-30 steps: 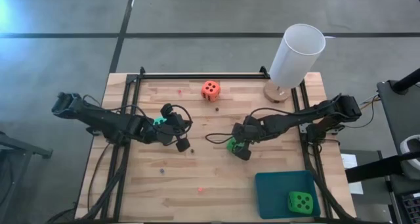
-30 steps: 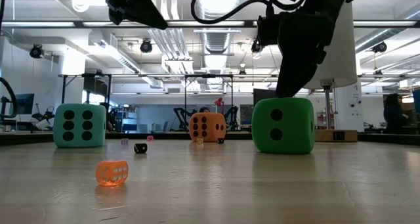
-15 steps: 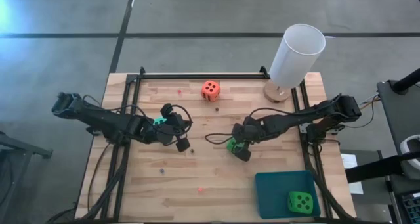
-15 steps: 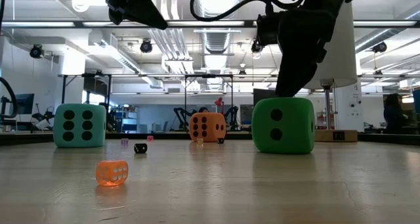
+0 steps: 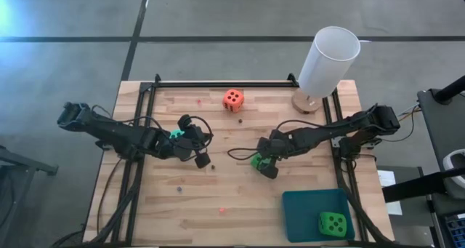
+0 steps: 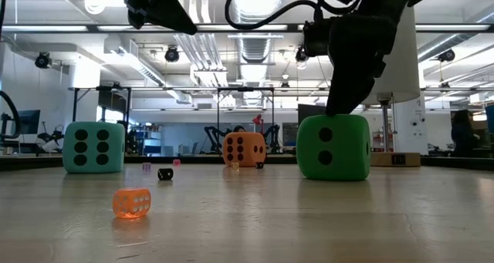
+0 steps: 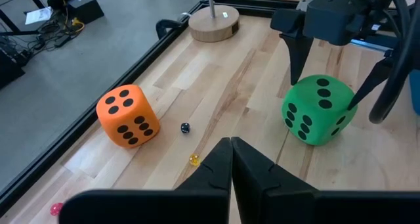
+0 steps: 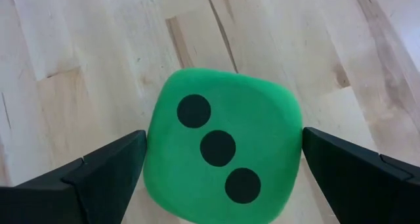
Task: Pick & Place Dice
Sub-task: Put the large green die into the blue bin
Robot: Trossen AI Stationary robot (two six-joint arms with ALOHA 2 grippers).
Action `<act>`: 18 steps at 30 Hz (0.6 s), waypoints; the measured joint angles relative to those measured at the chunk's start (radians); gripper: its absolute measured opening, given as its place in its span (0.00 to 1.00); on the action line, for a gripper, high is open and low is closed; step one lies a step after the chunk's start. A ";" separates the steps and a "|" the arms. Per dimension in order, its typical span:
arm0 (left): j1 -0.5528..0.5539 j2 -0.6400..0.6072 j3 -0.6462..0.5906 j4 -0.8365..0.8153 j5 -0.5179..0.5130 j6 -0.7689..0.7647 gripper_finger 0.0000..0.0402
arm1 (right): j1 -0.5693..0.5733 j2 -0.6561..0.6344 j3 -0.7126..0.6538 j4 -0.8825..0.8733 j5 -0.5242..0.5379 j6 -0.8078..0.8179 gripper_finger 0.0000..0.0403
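Dice first: my right gripper (image 8: 220,168) straddles a green die (image 8: 223,142) mid-table, fingers (image 8: 108,165) spread either side, not yet pinching. Nothing has shifted in the last second, so the grasp remains undone. My left gripper (image 7: 230,161) waits pressed shut beside the turquoise die (image 6: 93,146).

I see four soft dice: orange-red die (image 5: 233,99) near the counter's far edge, turquoise die (image 5: 176,134) left of centre, one green die (image 5: 257,161) mid-counter, another green (image 5: 333,222) at the near right corner.
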 joint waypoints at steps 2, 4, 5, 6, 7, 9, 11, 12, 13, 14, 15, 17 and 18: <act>0.000 0.000 0.000 0.000 0.000 0.000 0.03 | 0.000 0.000 -0.002 0.002 0.001 0.000 0.99; 0.000 0.000 0.000 0.000 0.000 0.000 0.03 | 0.000 0.000 -0.007 0.006 0.001 0.003 0.99; 0.000 0.000 0.000 0.000 0.000 0.000 0.03 | 0.000 0.000 -0.008 0.007 0.003 0.003 0.99; 0.000 0.000 0.000 0.000 0.000 0.000 0.03 | 0.000 0.000 -0.011 0.011 0.003 0.003 0.99; 0.000 0.000 0.000 0.000 0.000 0.000 0.03 | 0.000 0.000 -0.015 0.018 0.004 0.003 0.99; 0.000 0.000 0.000 0.000 0.000 0.000 0.03 | 0.000 -0.001 -0.025 0.031 0.004 0.004 0.99; 0.000 0.000 0.000 0.000 0.000 0.000 0.03 | 0.000 -0.001 -0.032 0.037 0.004 0.004 0.99; 0.000 0.000 0.000 0.000 0.000 0.000 0.03 | 0.000 -0.002 -0.035 0.038 0.004 0.005 0.99; 0.000 0.000 0.000 0.000 0.000 0.000 0.03 | 0.000 -0.002 -0.038 0.041 0.004 0.005 0.99; 0.000 0.000 0.000 0.000 0.000 0.000 0.03 | 0.000 -0.002 -0.041 0.045 0.004 0.005 0.99; 0.000 0.000 0.000 0.000 0.000 0.000 0.03 | 0.000 -0.002 -0.044 0.050 0.004 0.005 0.99; 0.000 0.000 0.000 0.000 0.000 0.000 0.03 | 0.000 -0.002 -0.046 0.053 0.004 0.004 0.99; 0.000 0.000 0.000 0.000 0.000 0.000 0.03 | 0.000 -0.002 -0.047 0.053 0.004 0.004 0.99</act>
